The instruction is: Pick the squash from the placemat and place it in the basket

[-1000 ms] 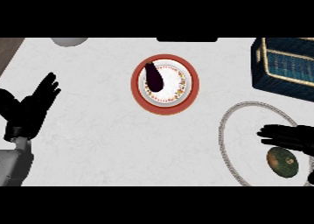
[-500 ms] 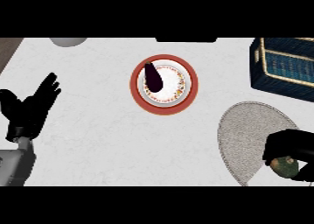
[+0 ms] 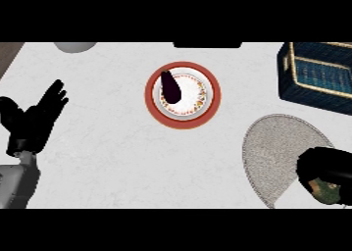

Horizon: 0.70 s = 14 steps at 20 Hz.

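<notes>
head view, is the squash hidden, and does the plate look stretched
Head view: the right hand curls over the squash, so only a mottled green patch shows under the fingers; the plate looks taller than wide, stretched by the steep view; the placemat and basket are cut by the right edge.

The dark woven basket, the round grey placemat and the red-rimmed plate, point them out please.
Dark woven basket point(image 3: 324, 78): head view, its slatted floor.
Round grey placemat point(image 3: 276, 142): head view, bare middle.
Red-rimmed plate point(image 3: 210, 100): head view, right rim.
</notes>
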Each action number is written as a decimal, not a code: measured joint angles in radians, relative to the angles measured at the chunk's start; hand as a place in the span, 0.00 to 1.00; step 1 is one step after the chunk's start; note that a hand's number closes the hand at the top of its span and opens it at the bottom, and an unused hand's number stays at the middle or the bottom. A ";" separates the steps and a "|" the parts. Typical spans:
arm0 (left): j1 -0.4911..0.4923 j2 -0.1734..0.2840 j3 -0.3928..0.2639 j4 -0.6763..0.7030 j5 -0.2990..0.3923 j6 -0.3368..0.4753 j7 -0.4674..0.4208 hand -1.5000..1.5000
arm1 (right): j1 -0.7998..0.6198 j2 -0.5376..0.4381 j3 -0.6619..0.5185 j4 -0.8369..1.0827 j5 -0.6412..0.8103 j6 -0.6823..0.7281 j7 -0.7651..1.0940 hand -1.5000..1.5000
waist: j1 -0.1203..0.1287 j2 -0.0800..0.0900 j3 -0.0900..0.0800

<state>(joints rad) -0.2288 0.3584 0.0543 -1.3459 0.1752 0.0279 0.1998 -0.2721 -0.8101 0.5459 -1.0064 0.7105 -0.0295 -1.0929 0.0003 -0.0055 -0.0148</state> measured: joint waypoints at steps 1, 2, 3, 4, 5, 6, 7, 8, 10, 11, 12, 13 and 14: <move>0.009 0.000 0.000 -0.004 -0.002 0.000 -0.002 0.50 | 0.007 0.016 -0.006 -0.024 -0.004 0.013 0.055 1.00 | -0.003 -0.002 -0.002; 0.012 -0.003 -0.002 -0.006 -0.006 0.005 -0.002 0.50 | 0.009 0.033 -0.017 -0.038 -0.012 0.028 0.117 1.00 | -0.008 -0.005 -0.004; 0.018 -0.003 -0.001 -0.007 -0.008 0.008 -0.002 0.50 | 0.017 0.049 -0.032 -0.050 -0.024 0.043 0.180 1.00 | -0.017 -0.009 -0.007; 0.027 0.001 0.005 -0.007 -0.008 0.011 -0.005 0.50 | 0.026 0.068 -0.049 -0.055 -0.036 0.053 0.246 1.00 | -0.024 -0.013 -0.011; 0.032 0.006 0.012 -0.003 -0.008 0.012 -0.007 0.50 | 0.033 0.086 -0.069 -0.057 -0.049 0.061 0.311 1.00 | -0.036 -0.016 -0.014; 0.036 0.008 0.016 -0.003 -0.007 0.013 -0.006 0.50 | 0.042 0.101 -0.085 -0.065 -0.058 0.069 0.375 1.00 | -0.046 -0.020 -0.017; 0.039 0.013 0.020 -0.002 -0.008 0.015 -0.007 0.50 | 0.048 0.118 -0.099 -0.078 -0.066 0.077 0.438 1.00 | -0.053 -0.023 -0.019; 0.042 0.015 0.022 -0.003 -0.008 0.015 -0.006 0.50 | 0.053 0.138 -0.108 -0.095 -0.070 0.086 0.500 1.00 | -0.057 -0.026 -0.022; 0.045 0.022 0.031 -0.003 -0.004 0.013 -0.005 0.50 | 0.066 0.181 -0.124 -0.140 -0.084 0.103 0.605 1.00 | -0.066 -0.030 -0.026; 0.051 0.022 0.031 -0.005 -0.004 0.011 -0.006 0.50 | 0.072 0.210 -0.137 -0.159 -0.104 0.113 0.647 1.00 | -0.066 -0.031 -0.027; 0.052 0.022 0.033 -0.007 -0.003 0.012 -0.006 0.50 | 0.080 0.241 -0.147 -0.186 -0.127 0.121 0.681 1.00 | -0.069 -0.031 -0.025; 0.052 0.022 0.036 -0.007 -0.001 0.013 -0.004 0.50 | 0.087 0.280 -0.156 -0.214 -0.152 0.122 0.711 1.00 | -0.072 -0.031 -0.023; 0.057 0.023 0.037 -0.009 -0.001 0.013 -0.005 0.50 | 0.100 0.322 -0.166 -0.245 -0.183 0.120 0.741 1.00 | -0.072 -0.030 -0.018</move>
<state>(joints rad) -0.1720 0.3816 0.0911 -1.3545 0.1747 0.0409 0.1952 -0.1722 -0.4885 0.3800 -1.2518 0.5271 0.0902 -0.3519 -0.0721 -0.0360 -0.0324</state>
